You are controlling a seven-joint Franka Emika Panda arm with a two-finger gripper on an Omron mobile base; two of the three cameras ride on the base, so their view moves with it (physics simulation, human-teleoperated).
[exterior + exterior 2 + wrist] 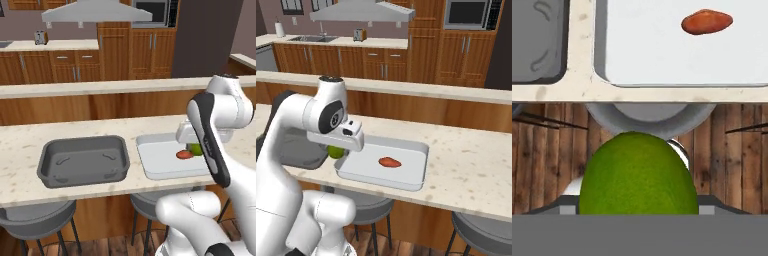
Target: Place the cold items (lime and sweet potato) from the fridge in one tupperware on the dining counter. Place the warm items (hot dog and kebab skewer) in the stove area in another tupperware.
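My gripper [335,149] is shut on the green lime [337,153], which fills the lower middle of the hand view [637,175] and hides the fingertips. The lime [196,148] hangs over the counter's front edge, by the near corner of the white tupperware [155,167]. An orange-red sweet potato [184,155] [390,162] [707,21] lies inside that white tupperware [406,181] [662,60]. Beside it sits an empty dark grey tupperware [82,160] [303,156] [537,35]. The hot dog and kebab skewer are out of view.
Both tupperwares rest on the pale dining counter [20,145] [471,170]. Grey stools [35,220] [363,202] [652,117] stand below its front edge over a wood floor. A raised ledge [100,87] runs behind, with kitchen cabinets and a range hood beyond.
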